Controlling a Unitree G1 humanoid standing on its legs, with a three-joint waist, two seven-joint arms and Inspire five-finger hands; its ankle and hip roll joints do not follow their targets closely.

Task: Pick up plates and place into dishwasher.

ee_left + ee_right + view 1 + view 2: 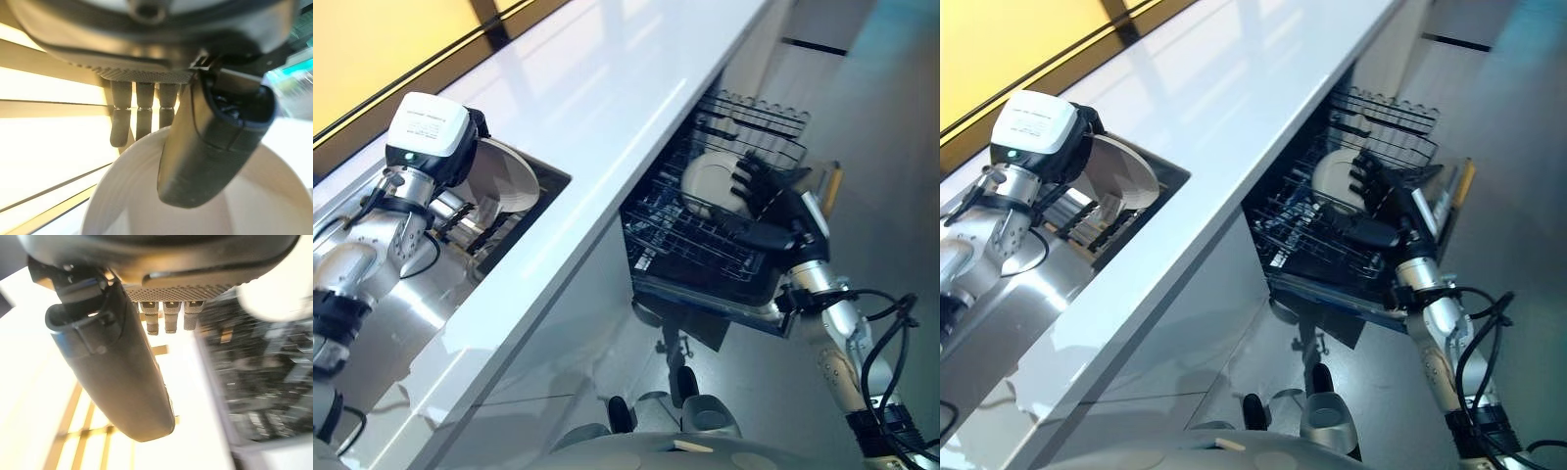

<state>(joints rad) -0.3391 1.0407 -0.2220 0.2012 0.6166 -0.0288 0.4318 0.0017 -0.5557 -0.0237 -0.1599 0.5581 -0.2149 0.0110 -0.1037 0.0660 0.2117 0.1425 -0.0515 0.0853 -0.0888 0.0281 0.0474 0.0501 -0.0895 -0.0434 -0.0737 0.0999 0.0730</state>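
A white plate [146, 196] is pinched by the left hand [205, 147] above the sink [543, 181]; the right hand [766, 191], fingers spread and released, is held over the dishwasher rack [705, 250] beside a racked plate [710, 181].

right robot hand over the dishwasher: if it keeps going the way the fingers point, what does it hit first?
Most likely the white countertop beside the dishwasher; the right robot hand has open fingers pointing at it.
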